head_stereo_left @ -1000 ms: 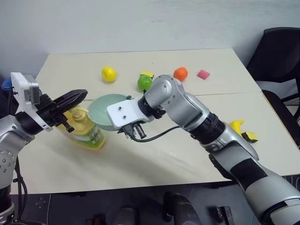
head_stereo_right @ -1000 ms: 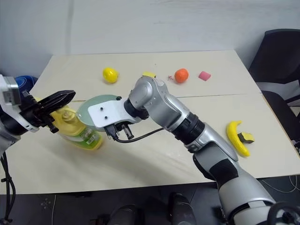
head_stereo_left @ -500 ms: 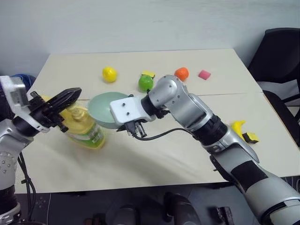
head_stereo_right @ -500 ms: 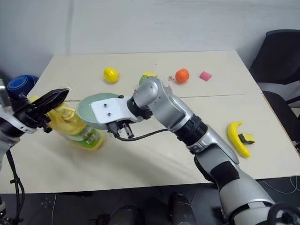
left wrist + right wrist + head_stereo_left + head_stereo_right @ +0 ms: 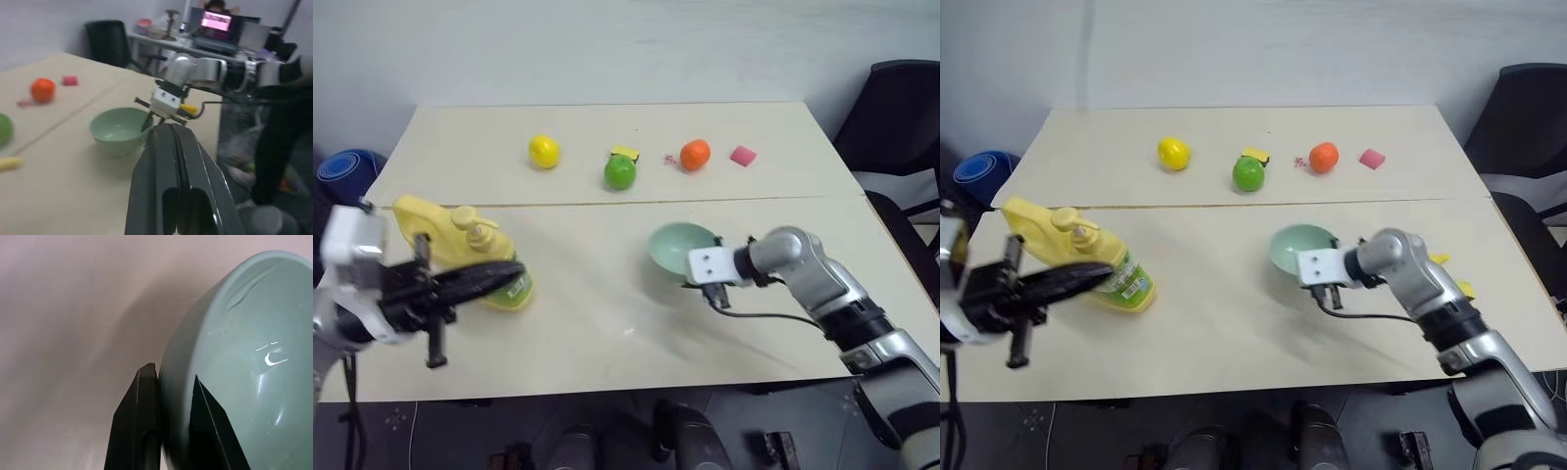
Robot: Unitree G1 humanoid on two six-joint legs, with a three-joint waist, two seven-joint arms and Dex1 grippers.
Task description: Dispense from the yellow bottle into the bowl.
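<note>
Just above the table (image 5: 607, 323), the bowl (image 5: 677, 245) is pinched at its rim by the right tool (image 5: 168, 396), well apart from the yellow bottle (image 5: 460, 245), which stands beside the closed, empty left tool (image 5: 475, 279), the nearer one.

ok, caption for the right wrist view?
Right end effector shut on the rim of the mint-green bowl, one finger inside, one outside, above the table.

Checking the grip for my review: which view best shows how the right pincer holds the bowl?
The right wrist view: the fingers straddle the bowl rim, one outside, one inside. The eye views show the right pincer at the bowl's near edge; the left wrist view shows it from afar.
</note>
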